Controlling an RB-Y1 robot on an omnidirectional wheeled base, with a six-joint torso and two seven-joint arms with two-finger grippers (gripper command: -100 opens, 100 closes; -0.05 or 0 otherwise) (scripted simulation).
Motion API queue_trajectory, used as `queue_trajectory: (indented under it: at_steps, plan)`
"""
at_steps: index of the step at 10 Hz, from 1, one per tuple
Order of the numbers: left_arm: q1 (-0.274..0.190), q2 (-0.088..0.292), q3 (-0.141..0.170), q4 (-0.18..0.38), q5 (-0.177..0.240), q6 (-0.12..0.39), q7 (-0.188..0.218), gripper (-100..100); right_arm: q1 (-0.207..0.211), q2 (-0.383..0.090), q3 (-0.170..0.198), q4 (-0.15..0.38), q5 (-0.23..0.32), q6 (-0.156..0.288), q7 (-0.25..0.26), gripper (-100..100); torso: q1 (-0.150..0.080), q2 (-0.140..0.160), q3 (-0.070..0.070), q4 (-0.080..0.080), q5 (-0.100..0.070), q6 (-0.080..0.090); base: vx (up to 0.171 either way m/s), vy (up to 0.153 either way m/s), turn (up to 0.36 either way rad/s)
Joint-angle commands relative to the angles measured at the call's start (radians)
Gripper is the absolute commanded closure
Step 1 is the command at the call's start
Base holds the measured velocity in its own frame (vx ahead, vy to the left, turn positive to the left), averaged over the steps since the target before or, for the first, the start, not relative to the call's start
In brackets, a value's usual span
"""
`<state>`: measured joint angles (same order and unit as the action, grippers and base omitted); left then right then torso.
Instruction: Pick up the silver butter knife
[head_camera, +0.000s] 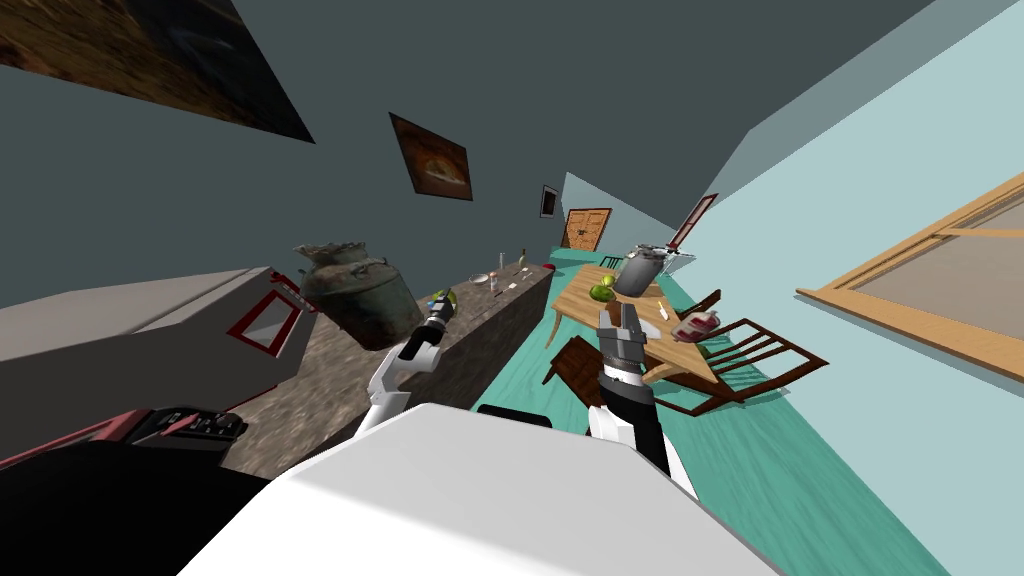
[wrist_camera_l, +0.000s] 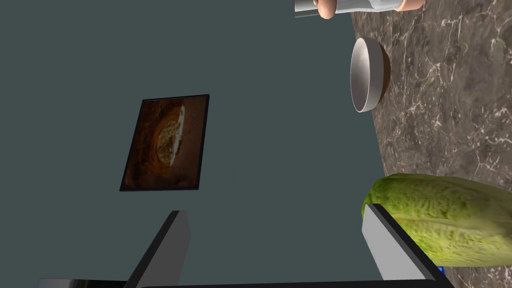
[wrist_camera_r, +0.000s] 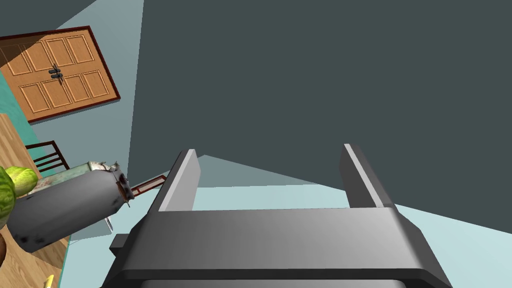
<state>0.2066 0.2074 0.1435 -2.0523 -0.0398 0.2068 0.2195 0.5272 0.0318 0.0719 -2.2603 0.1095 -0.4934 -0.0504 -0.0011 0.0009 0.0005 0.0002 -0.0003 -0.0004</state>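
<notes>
Knife, too small to confirm, perhaps the pale sliver (head_camera: 513, 287) far along the desk (head_camera: 330, 400), well beyond left fingers (wrist_camera_l: 172, 245) and right fingers (wrist_camera_r: 185, 175), both wide and empty: drive closer before reaching.

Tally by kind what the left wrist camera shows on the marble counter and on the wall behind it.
Bowl: 1
Leafy green vegetable: 1
Framed picture: 1
Partly seen pale item beyond the bowl, kind unclear: 1
Total: 4
</notes>
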Motion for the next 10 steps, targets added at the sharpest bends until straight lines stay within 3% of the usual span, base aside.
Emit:
queue_trajectory:
  at_steps: [1,3,4,6,7,9,10]
  plan:
    - [-0.046,0.014,0.019,0.034,0.009,0.05,0.033,-100,0.0,0.0,0.0,0.0,0.0,0.0,0.0,0,0.0,0.0,0.0,0.0,0.0,0.0,-0.02,-0.028,-0.095]
    - [-0.046,0.014,0.019,0.034,0.009,0.098,0.033,-100,0.0,0.0,0.0,0.0,0.0,0.0,0.0,0,0.0,0.0,0.0,0.0,0.0,0.0,-0.013,-0.012,-0.026]
    - [-0.083,0.022,0.035,0.057,0.015,0.127,0.06,-100,0.0,0.0,0.0,0.0,0.0,0.0,0.0,0,0.001,0.0,0.0,0.0,0.0,0.0,-0.008,-0.017,-0.12]
    - [-0.083,0.022,0.035,0.057,0.015,0.174,0.06,-100,0.0,0.0,0.0,0.0,0.0,0.0,0.0,0,0.0,0.0,0.0,0.0,0.0,0.0,-0.007,-0.013,-0.024]
    - [-0.121,0.029,0.052,0.081,0.021,0.203,0.086,-100,0.0,0.0,0.0,0.0,0.0,0.0,0.0,0,0.001,0.0,0.0,0.0,0.0,0.0,-0.008,-0.02,-0.091]
    - [-0.121,0.029,0.052,0.081,0.021,0.251,0.086,-100,0.0,0.0,0.0,0.0,0.0,0.0,0.0,0,0.0,-0.001,0.0,0.0,0.0,0.0,-0.004,-0.013,-0.037]
    - [-0.159,0.036,0.069,0.106,0.027,0.285,0.113,-100,0.0,0.0,0.0,0.0,0.0,0.0,0.0,0,0.001,-0.001,0.0,0.0,0.0,0.0,0.0,-0.019,-0.107]
